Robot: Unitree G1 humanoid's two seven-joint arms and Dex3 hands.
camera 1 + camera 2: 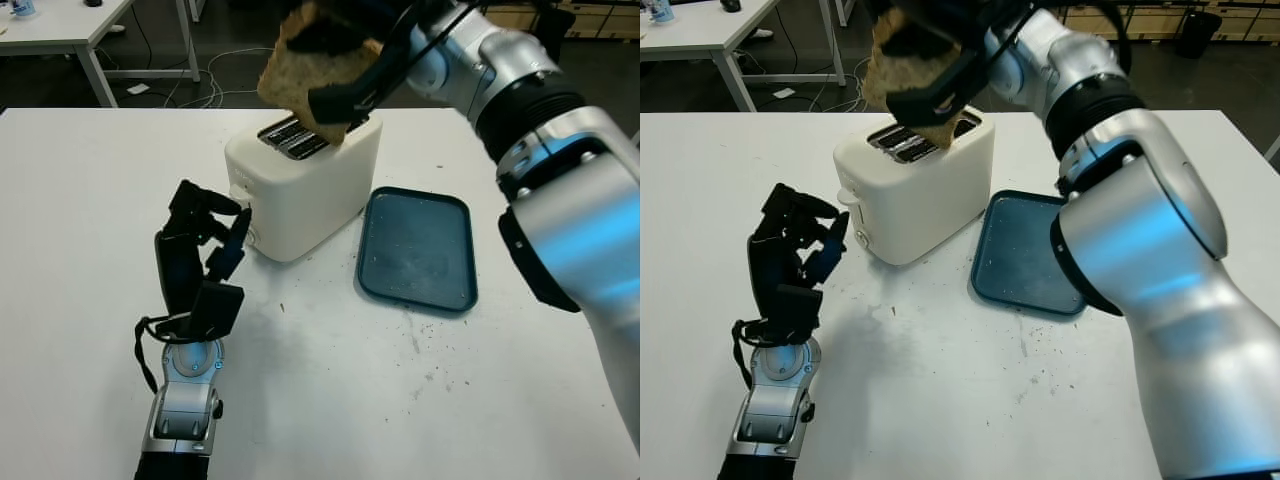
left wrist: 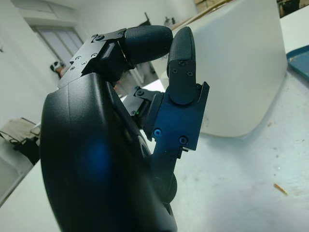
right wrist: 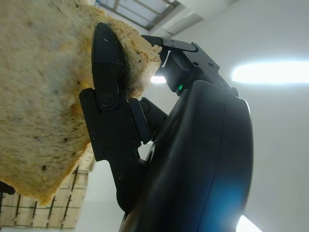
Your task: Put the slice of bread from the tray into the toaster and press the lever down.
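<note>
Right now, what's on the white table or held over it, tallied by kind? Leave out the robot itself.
Toaster: 1, white, on the table
Tray: 1, dark teal, beside the toaster
Bread slice: 1, held by the right hand above the toaster slots
Total: 3
The left hand hangs near the toaster's front, fingers curled, holding nothing.

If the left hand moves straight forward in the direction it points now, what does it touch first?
Most likely the toaster. The left hand hangs above the table just in front of its near end wall, its fingers curled and holding nothing, with nothing between them. The exact gap is hard to judge.
</note>
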